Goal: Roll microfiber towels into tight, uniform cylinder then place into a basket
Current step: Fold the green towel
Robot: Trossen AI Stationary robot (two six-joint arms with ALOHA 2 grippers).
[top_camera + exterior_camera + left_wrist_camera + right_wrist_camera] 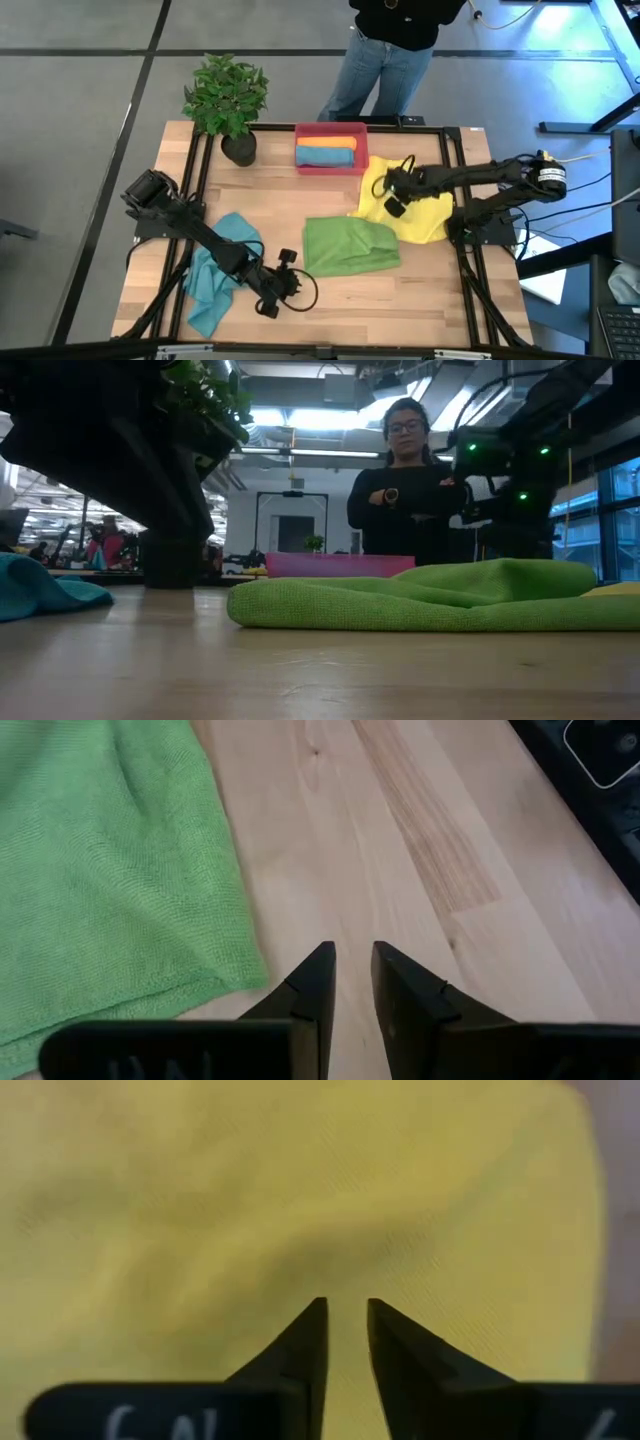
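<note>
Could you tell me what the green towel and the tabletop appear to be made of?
Green towel: soft microfiber-like cloth, matte; a fine knit texture shows in the left wrist view. Tabletop: light wood planks, smooth, faintly sheened finish; grain streaks and plank seams are visible.

Bare table (400, 300) beside green towel (350, 246)

Towel-strewn wooden table (400, 290), perhaps slatted

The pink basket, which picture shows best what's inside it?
The high view: looking straight down, the basket shows an orange towel and a teal-blue towel rolled inside. The low view shows only its side wall, behind the green towel. Neither wrist view shows it.
</note>
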